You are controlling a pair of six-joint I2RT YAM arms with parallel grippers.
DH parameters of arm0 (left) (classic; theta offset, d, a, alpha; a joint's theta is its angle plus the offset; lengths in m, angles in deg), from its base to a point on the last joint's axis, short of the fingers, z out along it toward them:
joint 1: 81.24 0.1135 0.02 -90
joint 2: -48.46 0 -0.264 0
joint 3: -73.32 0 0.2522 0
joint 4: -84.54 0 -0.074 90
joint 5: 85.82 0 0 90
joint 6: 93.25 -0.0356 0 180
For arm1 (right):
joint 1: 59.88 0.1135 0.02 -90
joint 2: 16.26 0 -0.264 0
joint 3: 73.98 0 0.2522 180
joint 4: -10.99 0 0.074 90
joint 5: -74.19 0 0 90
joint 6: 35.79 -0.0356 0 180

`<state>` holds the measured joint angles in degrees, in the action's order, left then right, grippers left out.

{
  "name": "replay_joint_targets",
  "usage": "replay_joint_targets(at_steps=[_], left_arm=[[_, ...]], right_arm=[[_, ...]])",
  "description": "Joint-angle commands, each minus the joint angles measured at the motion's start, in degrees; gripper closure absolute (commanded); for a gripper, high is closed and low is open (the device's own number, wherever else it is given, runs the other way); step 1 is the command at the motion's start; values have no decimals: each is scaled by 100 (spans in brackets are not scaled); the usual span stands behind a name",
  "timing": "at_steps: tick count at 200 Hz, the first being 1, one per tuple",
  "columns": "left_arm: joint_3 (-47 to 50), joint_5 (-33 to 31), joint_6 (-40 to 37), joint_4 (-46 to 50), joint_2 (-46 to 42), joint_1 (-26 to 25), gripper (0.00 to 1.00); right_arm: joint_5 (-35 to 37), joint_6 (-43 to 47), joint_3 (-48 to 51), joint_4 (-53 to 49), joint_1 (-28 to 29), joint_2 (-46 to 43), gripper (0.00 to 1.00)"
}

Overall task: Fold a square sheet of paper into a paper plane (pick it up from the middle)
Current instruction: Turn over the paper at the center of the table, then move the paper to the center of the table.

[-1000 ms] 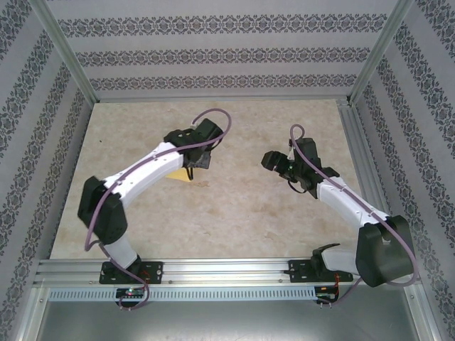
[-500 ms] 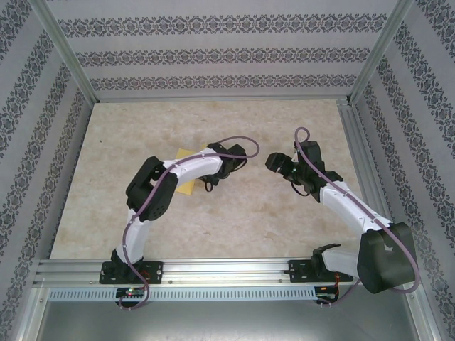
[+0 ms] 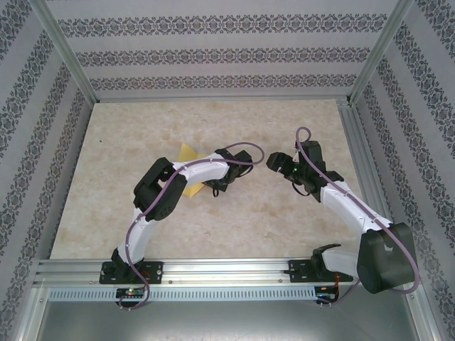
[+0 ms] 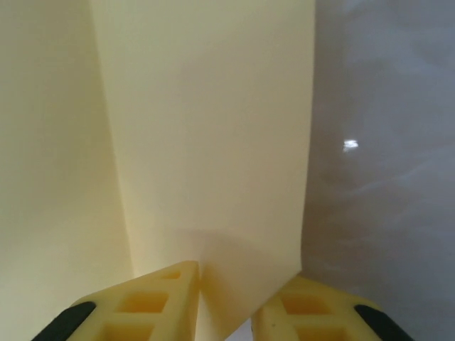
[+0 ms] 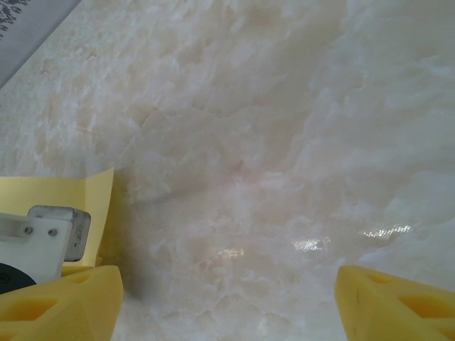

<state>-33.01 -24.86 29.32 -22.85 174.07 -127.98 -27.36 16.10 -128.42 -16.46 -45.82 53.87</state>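
Observation:
The yellow sheet of paper [image 3: 188, 152] lies on the table, mostly hidden under my left forearm, so I cannot tell whether it has a plane's shape. In the left wrist view the paper [image 4: 213, 142] stands close up with a lengthwise crease at its left. My left gripper [image 4: 234, 277] has its fingers apart, and the paper's lower edge runs between them. From above, the left gripper [image 3: 215, 186] sits low at the table's middle. My right gripper [image 3: 272, 162] hovers just to its right, open wide [image 5: 227, 277] over bare table, with the paper's corner [image 5: 57, 188] at its left.
The marble-patterned table [image 3: 284, 213] is fenced by patterned walls and metal posts [image 3: 64, 50]. A metal rail [image 3: 227, 268] runs along the near edge. The left gripper's white housing [image 5: 43, 234] shows close to the right gripper's left finger.
My left arm has folded in and swung its gripper right and nearer, carrying the paper along. Its jaws have parted. The right arm has barely moved.

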Motion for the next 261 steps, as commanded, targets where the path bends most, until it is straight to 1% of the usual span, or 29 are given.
replay_joint_targets(at_steps=[1, 17, 30, 65, 89, 104, 120, 128, 136, 154, 174, 192, 211, 232, 261], left_arm=[[2, 622, 15, -383, -61, -63, 71], [-19, 981, -28, -447, -257, -63, 68], [-49, 1406, -78, -523, -531, -63, 64], [184, 2640, -173, -1230, -1669, -27, 51], [555, 3124, -62, -1706, -2235, 205, 44], [938, 3361, 49, -2060, -2500, 483, 42], [1392, 3663, 148, -2464, -2664, 841, 42], [1639, 3841, 223, -2680, -2681, 1028, 43], [1877, 4066, 304, -3000, -2666, 1215, 46], [2246, 4453, 520, -3514, -2472, 1578, 57], [2477, 4453, 592, -3747, -2275, 1799, 65], [2691, 4482, 643, -3949, -2216, 1951, 68], [2890, 4526, 663, -4099, -2185, 2063, 69], [3162, 4734, 763, -4363, -2217, 2157, 68], [3377, 5160, 935, -4790, -2454, 2221, 60]], right_arm=[[66, -100, 71, -12, -64, -54, 21], [25, -92, 62, -3, -66, -52, 21], [-35, -66, 70, 9, -68, -43, 21], [-198, -11, 108, 119, -61, 33, 20], [-392, -25, 80, 244, 11, 187, 19], [-418, -9, 24, 253, 147, 300, 20], [-393, -4, -65, 251, 333, 437, 19], [-384, -6, -106, 249, 426, 517, 20], [-366, -21, -133, 271, 501, 598, 19], [-372, -74, -199, 361, 690, 794, 19], [-392, -116, -320, 371, 893, 1000, 20], [-413, -150, -398, 418, 1063, 1142, 20], [-552, -216, -479, 536, 1254, 1334, 20], [-764, -332, -602, 700, 1509, 1605, 20], [-908, -423, -783, 863, 1817, 1919, 20]])
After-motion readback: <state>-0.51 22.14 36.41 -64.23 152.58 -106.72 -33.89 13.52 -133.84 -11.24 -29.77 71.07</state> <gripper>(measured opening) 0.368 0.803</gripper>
